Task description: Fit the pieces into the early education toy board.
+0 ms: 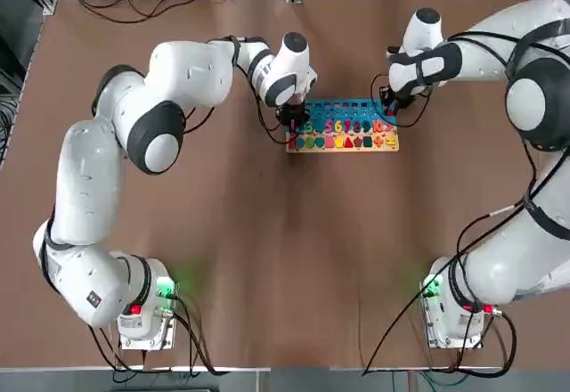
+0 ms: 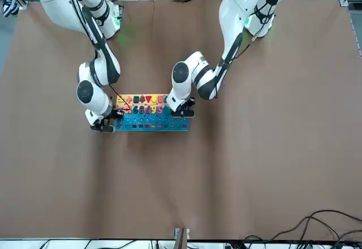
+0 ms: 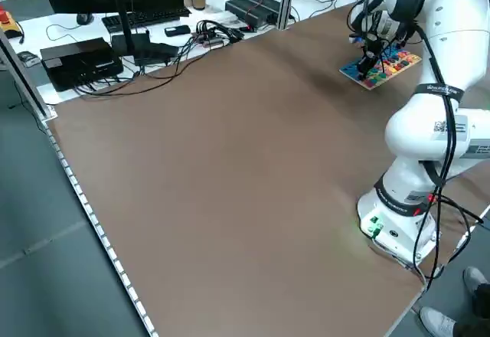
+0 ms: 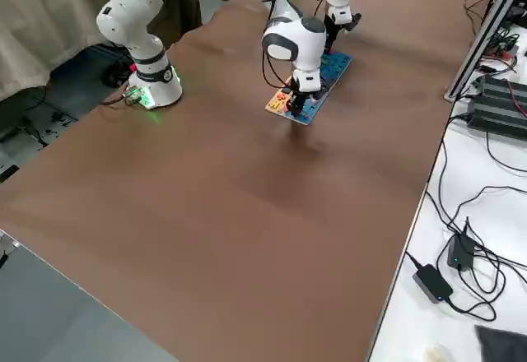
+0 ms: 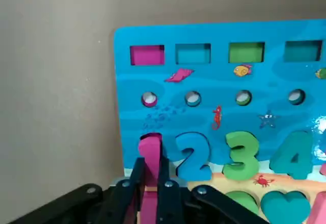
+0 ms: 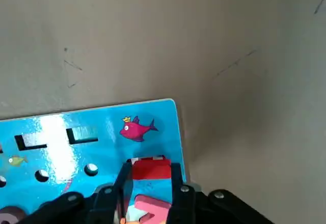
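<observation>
Toy board [image 1: 341, 105] lies flat on the bench [image 1: 249, 276], both arms over it. Most of what we can see looks filled: the blue 2 [image 5: 193, 157], green 3 [image 5: 241, 155] and teal 4 [image 5: 292, 155] sit in the number row, and the green circle [image 5: 243, 200] and teal heart [image 5: 285, 206] are in the shape strip.

Still open, we judge: the pink 1 [image 5: 151, 152]. The left claw [image 5: 151, 169], at the 1 end of the board, is clenched on it, with a dark bit of slot showing past its top, so we don't count it as seated. The right claw [image 6: 151, 171], at the far end of the blue part, grasps a red block [image 6: 152, 168]; slot edge shows past that too, so same call (could be nearly in, we can't tell how deep).

A pink piece [image 6: 154, 207] sits just beside the red block; we can't tell if it's seated. Two slots near that end have dark edges, contents unclear. Looks late in the task to us: press both held pieces home, release, check the pink piece.
</observation>
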`<action>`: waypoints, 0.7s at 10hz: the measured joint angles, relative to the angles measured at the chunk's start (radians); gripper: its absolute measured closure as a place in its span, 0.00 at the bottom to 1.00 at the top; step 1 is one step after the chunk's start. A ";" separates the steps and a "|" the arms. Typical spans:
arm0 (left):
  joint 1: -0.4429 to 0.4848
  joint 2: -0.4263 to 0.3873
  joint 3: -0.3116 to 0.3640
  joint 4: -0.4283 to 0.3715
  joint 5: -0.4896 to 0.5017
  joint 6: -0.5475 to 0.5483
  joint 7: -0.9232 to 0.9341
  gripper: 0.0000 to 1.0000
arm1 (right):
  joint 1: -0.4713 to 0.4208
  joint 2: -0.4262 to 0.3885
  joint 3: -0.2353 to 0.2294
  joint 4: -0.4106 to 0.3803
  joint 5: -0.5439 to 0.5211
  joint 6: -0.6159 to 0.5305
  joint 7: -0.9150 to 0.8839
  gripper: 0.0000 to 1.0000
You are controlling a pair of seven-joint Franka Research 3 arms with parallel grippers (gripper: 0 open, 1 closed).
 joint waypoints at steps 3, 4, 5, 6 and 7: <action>0.000 0.001 0.000 0.002 0.000 0.000 0.001 0.86 | 0.008 0.007 0.002 0.006 0.002 0.006 0.000 0.65; 0.000 0.004 0.000 0.005 0.000 0.000 0.002 0.86 | 0.009 0.008 0.001 0.007 0.004 0.006 0.000 0.65; 0.000 0.008 0.003 0.007 0.001 0.000 0.003 0.86 | 0.012 0.013 0.001 0.006 0.011 0.006 0.000 0.65; 0.000 0.009 0.003 0.010 0.001 -0.002 0.005 0.86 | 0.014 0.013 -0.001 0.007 0.012 0.004 0.000 0.65; 0.000 0.010 0.003 0.010 0.001 -0.003 0.005 0.86 | 0.015 0.013 -0.002 0.007 0.013 0.004 -0.001 0.65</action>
